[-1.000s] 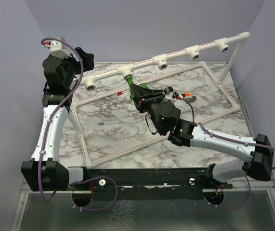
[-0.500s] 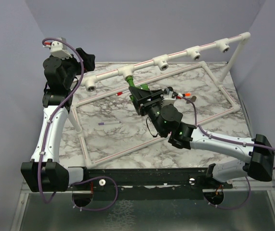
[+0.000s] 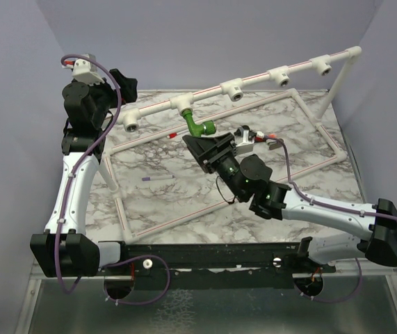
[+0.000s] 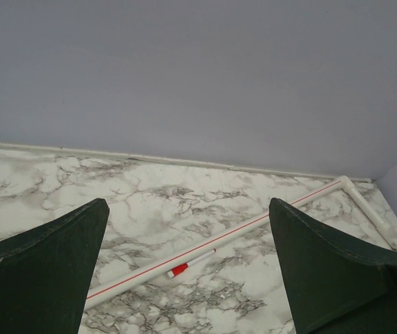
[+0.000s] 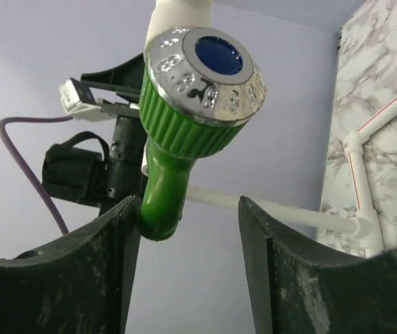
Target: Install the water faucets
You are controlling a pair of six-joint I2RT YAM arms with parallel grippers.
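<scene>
The green faucet point(image 5: 184, 118) sits in the socket point(image 3: 183, 104) second from the left on the raised pipe point(image 3: 257, 83), over the far-left part of the table point(image 3: 156, 209). Its neck drops from the socket and bends, so the round silver-and-blue end faces the right edge.

That tool is spread wide and grasps nothing. In the right wrist view the faucet's neck stands between the fingers, close against one of them. Whether it touches there cannot be told, and there is open space on the other side. The faucet lies just beyond and above the tool, along the tool's own line of reach. So any retreat, as I judge it, should run straight back toward the near-right corner. A sideways swing would likely catch the neck and twist it in the socket.

Your left tool point(image 4: 188, 209) is spread too, with nothing in it. It is held high over the far-left corner, well apart from the faucet, so the right arm is much the nearer.

Four more sockets along the pipe look unfilled: one left of the faucet and three rising toward the far-right corner. The low frame point(image 3: 254, 104) rings the middle of the table. A pen point(image 3: 158, 179) lies inside it, near-left of the right tool.
</scene>
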